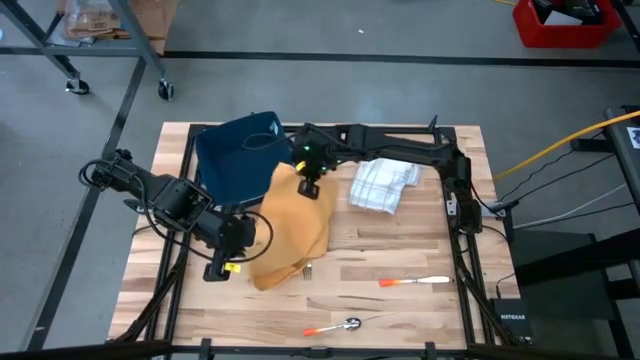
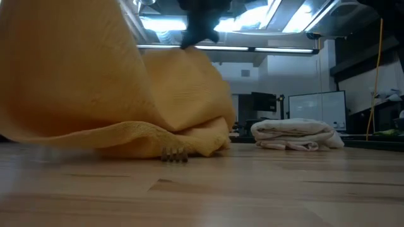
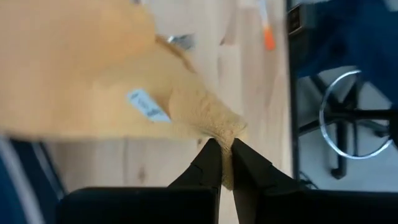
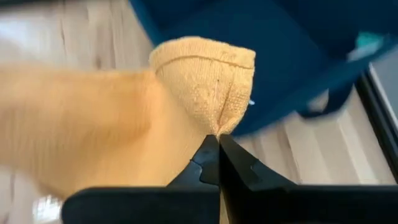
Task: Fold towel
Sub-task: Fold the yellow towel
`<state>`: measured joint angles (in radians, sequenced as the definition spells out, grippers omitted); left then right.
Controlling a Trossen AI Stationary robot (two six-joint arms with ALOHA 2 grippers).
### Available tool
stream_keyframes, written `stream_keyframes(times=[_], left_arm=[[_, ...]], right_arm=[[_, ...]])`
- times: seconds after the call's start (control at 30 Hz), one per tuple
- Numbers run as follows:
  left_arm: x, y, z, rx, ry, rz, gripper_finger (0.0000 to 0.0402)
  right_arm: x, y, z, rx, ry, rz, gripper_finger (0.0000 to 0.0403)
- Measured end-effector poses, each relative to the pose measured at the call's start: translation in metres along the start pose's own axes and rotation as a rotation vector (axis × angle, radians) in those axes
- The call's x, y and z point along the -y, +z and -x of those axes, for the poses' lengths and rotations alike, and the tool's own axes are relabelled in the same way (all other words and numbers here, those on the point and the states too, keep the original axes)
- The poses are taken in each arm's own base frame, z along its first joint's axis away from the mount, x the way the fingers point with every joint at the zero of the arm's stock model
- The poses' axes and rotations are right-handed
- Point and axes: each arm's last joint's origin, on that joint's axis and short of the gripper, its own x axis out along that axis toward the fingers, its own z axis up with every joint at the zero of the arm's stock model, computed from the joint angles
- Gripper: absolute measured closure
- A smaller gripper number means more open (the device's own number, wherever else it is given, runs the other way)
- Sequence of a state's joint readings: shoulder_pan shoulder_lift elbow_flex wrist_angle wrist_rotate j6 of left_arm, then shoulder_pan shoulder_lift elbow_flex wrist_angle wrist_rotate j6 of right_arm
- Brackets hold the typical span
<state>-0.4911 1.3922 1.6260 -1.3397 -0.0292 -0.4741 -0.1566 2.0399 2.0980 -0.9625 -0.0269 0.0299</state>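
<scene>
1. The orange towel [image 1: 290,225] is hanging over the wooden table [image 1: 400,270], left of centre, with both arms holding it up by separate corners.
2. The left gripper [image 1: 222,266] is sitting near the table's left front area, its fingers pinched shut on one towel corner; in the left wrist view the cloth is squeezing out between the two dark fingers [image 3: 208,168], and a small white label [image 3: 147,106] is showing on the fabric just beyond.
3. The right gripper [image 1: 309,186] is reaching across from the right side to the towel's far edge, closed tight on a hemmed corner [image 4: 208,78] that is bunching above the fingertips.
4. From table height, the towel [image 2: 95,82] is rising in a tall sheet on the left and sagging to a folded lower edge resting on the wood, with a small dark metal item [image 2: 173,154] lying just at that edge.
5. A blue bag [image 1: 240,150] is sitting behind the towel at the far left of the table, touching or overlapping its far edge.
6. A folded white cloth [image 1: 382,185] is lying to the right of the towel, near but apart from it.
7. Toward the front right, an orange-handled tool [image 1: 412,282] and a second small tool [image 1: 335,325] are lying well apart from the towel, with bare wood running between them and the cloth.
</scene>
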Motion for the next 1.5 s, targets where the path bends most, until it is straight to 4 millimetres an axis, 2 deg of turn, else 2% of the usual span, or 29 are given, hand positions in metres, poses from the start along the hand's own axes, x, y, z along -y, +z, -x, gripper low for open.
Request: stream_keyframes(times=[0.23, 0.37, 0.43, 0.67, 0.93, 1.23, 1.5], left_arm=[[-0.007, -0.011, 0.001, -0.086, 0.111, 0.103, 0.0395], [-0.008, -0.011, 0.001, -0.085, 0.123, 0.124, 0.0393], [-0.008, -0.011, 0.001, -0.08, 0.13, 0.126, 0.0396], [-0.007, -0.011, 0.001, -0.064, 0.153, 0.153, 0.0393], [0.005, -0.01, -0.011, -0.093, 0.161, 0.121, 0.0395], [0.024, -0.004, -0.043, -0.167, 0.198, 0.071, 0.0396], [0.043, -0.004, -0.075, -0.234, 0.237, 0.057, 0.0391]], right_arm=[[-0.008, -0.025, 0.021, -0.312, 0.007, -0.04, 0.0403], [-0.028, -0.045, 0.028, -0.534, 0.022, -0.055, 0.0403], [-0.041, -0.052, 0.026, -0.579, 0.023, -0.048, 0.0403], [-0.096, -0.07, 0.022, -0.636, 0.052, 0.028, 0.0403], [-0.15, -0.102, 0.001, -0.649, 0.03, 0.154, 0.0403], [-0.185, -0.132, -0.032, -0.547, 0.07, 0.232, 0.0399], [-0.205, -0.146, -0.043, -0.474, 0.117, 0.265, 0.0346]])
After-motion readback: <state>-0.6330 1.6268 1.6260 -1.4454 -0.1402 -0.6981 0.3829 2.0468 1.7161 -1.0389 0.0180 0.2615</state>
